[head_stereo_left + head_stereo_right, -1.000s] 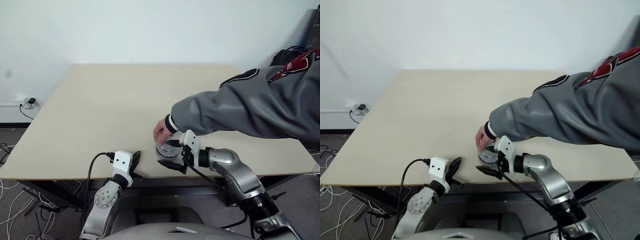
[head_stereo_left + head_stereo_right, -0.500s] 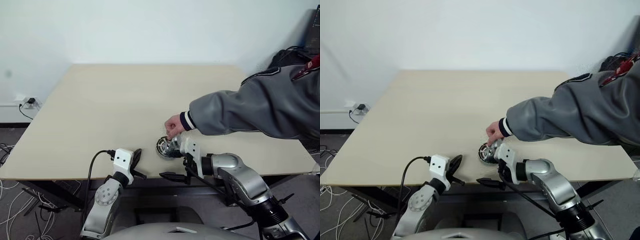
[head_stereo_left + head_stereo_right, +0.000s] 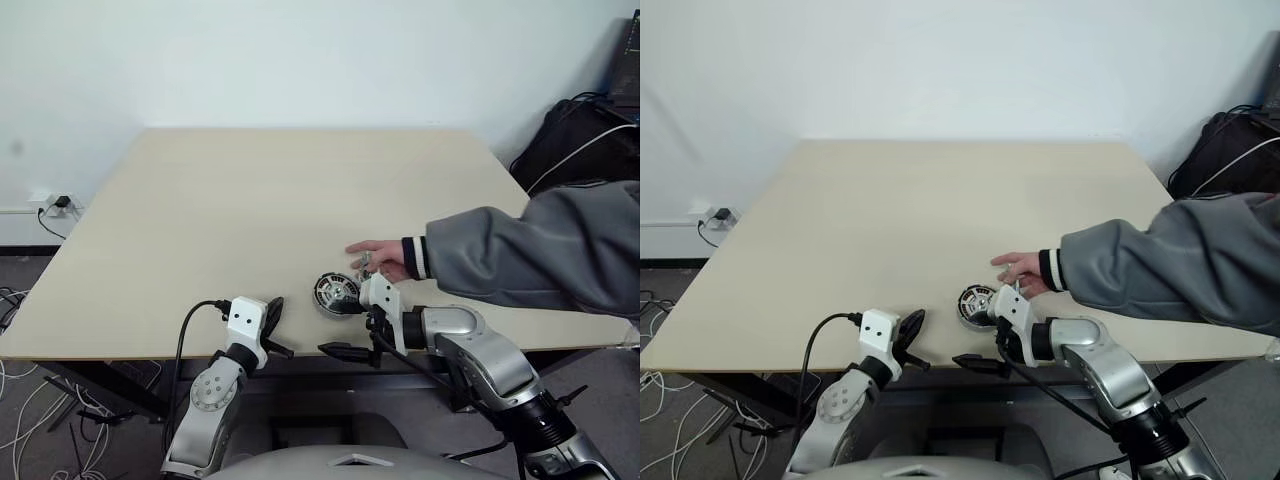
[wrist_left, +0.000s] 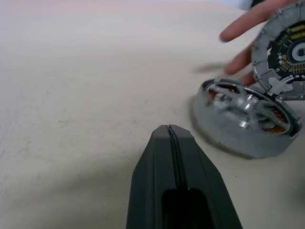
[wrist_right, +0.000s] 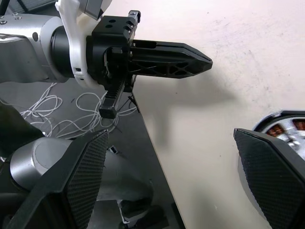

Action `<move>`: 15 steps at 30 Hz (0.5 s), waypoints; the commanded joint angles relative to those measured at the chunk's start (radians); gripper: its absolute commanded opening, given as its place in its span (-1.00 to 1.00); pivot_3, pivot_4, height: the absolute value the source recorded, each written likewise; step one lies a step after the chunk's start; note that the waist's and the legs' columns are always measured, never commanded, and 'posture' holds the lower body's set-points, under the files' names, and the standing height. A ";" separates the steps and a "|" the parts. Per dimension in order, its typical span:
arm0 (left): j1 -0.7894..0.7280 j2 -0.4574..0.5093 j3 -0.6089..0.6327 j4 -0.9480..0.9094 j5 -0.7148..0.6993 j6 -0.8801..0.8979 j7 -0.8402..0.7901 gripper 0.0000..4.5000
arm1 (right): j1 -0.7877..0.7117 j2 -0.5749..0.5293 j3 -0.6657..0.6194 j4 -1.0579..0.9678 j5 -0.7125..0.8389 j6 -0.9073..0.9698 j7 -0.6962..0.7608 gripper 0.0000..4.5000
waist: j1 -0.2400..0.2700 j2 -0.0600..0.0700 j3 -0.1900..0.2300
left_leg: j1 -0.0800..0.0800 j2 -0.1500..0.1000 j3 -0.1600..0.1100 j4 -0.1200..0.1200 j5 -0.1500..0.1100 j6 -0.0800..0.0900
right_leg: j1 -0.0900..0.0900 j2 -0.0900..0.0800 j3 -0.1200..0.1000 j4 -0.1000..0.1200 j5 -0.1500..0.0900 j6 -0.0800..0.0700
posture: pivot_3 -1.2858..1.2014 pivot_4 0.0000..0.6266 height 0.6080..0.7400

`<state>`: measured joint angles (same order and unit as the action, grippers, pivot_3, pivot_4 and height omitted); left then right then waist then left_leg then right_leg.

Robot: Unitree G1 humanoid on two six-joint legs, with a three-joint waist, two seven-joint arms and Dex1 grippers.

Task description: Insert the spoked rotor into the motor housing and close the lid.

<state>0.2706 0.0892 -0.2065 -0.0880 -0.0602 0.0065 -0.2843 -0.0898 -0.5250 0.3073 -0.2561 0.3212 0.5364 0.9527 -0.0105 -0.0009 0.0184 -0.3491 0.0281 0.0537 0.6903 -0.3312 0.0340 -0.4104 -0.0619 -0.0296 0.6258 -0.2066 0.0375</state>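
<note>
One table point(image 3: 220, 220) carries one motor housing point(image 3: 335, 294) — spoked rotor point(image 4: 243, 110) seated inside. Two grippers — left gripper point(image 3: 270, 318), right gripper point(image 3: 350, 320). One person's hand point(image 3: 380, 258), one black bag point(image 3: 570, 150).

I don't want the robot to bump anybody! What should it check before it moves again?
1. Person's hand away from the parts: not ok, it is right beside the motor housing.
2. Spoked rotor inside the housing: ok, silvery spokes sit over the copper windings.
3. Lid on: not ok, the spokes are uncovered; the lid is in the person's hand.
4. Right hand open and empty: ok, jaws wide apart beside the housing.
5. Left hand out of the way: ok, shut, holding nothing, short of the housing.
</note>
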 commanded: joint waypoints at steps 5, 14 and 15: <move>-0.012 -0.008 -0.001 -0.024 -0.004 -0.028 0.000 -1.00 | -0.009 0.027 -0.032 -0.058 0.041 -0.012 -0.018 0.99 | 0.000 0.000 0.000 | 0.000 0.000 0.000 0.000 0.000 0.000 | 0.000 0.000 0.000 0.000 0.000 0.000 | 0.03 -1.00 1.00; -0.018 -0.003 0.001 -0.022 -0.004 -0.025 -0.006 -1.00 | -0.060 0.273 -0.216 -0.063 0.127 -0.099 -0.269 0.44 | 0.000 0.000 0.000 | 0.000 0.000 0.000 0.000 0.000 0.000 | 0.000 0.000 0.000 0.000 0.000 0.000 | 0.03 -1.00 1.00; -0.019 -0.002 0.002 -0.021 -0.004 -0.025 -0.007 -1.00 | -0.074 0.310 -0.248 -0.050 0.128 -0.113 -0.321 0.28 | -0.001 0.000 0.000 | 0.000 0.000 0.000 0.000 0.000 0.000 | 0.000 0.000 0.000 0.000 0.000 0.001 | 0.03 -1.00 1.00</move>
<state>0.2673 0.0878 -0.2055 -0.0873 -0.0601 0.0043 -0.2856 -0.1275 -0.2403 0.1262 -0.3021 0.4399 0.4723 0.7104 -0.0111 -0.0007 0.0188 -0.3494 0.0284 0.0540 0.6904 -0.3312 0.0340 -0.4110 -0.0619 -0.0295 0.6264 -0.2062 0.0382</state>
